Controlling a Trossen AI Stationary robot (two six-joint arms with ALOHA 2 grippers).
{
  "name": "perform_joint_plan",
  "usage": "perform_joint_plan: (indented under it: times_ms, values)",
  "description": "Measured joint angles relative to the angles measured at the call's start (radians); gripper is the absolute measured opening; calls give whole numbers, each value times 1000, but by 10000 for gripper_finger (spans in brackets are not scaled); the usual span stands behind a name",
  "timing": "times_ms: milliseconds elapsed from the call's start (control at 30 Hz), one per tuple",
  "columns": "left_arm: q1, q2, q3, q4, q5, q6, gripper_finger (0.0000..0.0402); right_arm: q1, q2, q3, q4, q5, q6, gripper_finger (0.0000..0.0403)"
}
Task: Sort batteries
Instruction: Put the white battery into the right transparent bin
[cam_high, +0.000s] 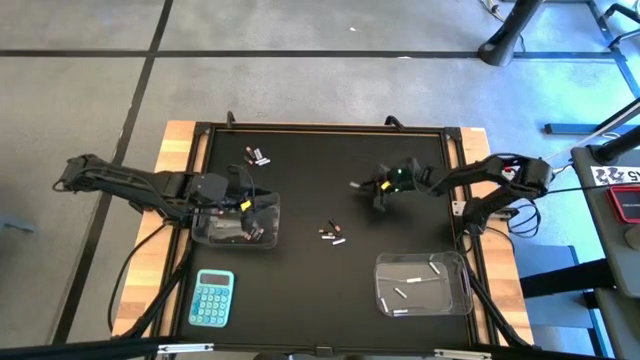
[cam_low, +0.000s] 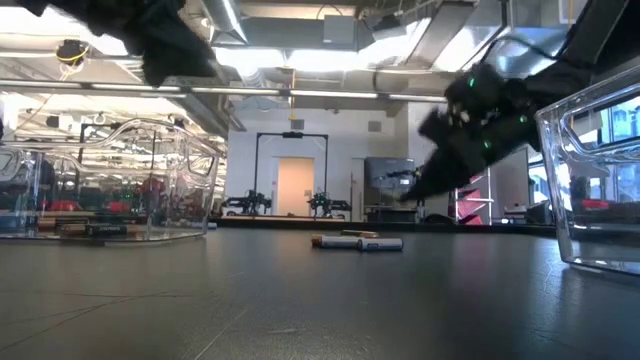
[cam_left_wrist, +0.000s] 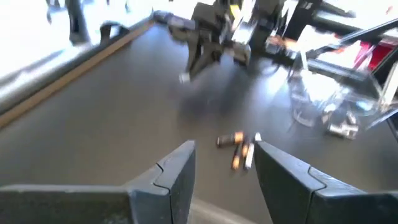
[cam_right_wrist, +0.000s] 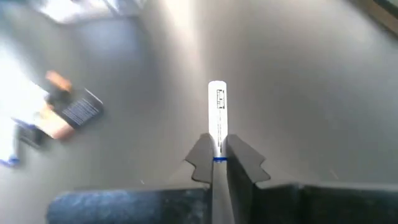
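Clamped in the right gripper (cam_right_wrist: 217, 163): one white battery (cam_right_wrist: 217, 118), pinched by its blue-banded end, most of its length jutting forward past the fingertips, clear of the black table (cam_high: 310, 190) in the right wrist view. Judged light, rigid and smooth-skinned, so apt to roll on the mat and to swivel or slip in a grip taken so near one end; a hold across the middle of the barrel likely steadier. Seen from above, right arm reaching in from the table's right edge, elbow bent, its gripper near the middle of the table's right half, up-table of the right tub (cam_high: 424, 284) with its few white cells. Left gripper (cam_high: 243, 203) poised over the left tub (cam_high: 238, 227), fingers (cam_left_wrist: 176, 173) parted with nothing between them, wrist camera looking across the mat to a small cluster (cam_left_wrist: 239, 147) of dark, copper-ended and pale batteries lying mid-table. Another small group (cam_high: 257, 155) lying toward the far left corner, close by the left gripper. Dark cells visible inside the left tub, hence white ones to the right, by the look of it. Blue calculator (cam_high: 212, 298) sitting at the near left, untouched.
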Motion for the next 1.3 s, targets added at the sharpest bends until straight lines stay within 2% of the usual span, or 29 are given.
perform_joint_plan:
  times_ms: [267,333,433,500,600,767,833,967,1133,1300]
  values:
    - [0,185,0,250,1,179,155,244,0,0,380,69,53,17]
    - [0,252,0,313,1,216,155,289,-1,12,414,109,53,15]
    - [0,344,0,435,1,240,155,354,-33,53,372,166,43,14]
    - [0,393,0,502,1,256,155,398,-73,94,284,187,27,15]
    - [0,444,0,562,1,276,155,475,-155,184,15,251,3,16]
    - [0,485,0,608,1,267,155,645,-232,411,-552,517,41,14]
    - [0,491,0,614,1,259,155,716,-225,494,-725,589,135,14]
    - [-5,492,0,610,1,245,155,858,-200,601,-928,615,404,15]
    - [-25,492,0,606,1,251,155,1054,-190,642,-1030,624,862,14]
    - [-57,492,0,602,1,282,155,1231,-189,593,-1064,659,1411,15]
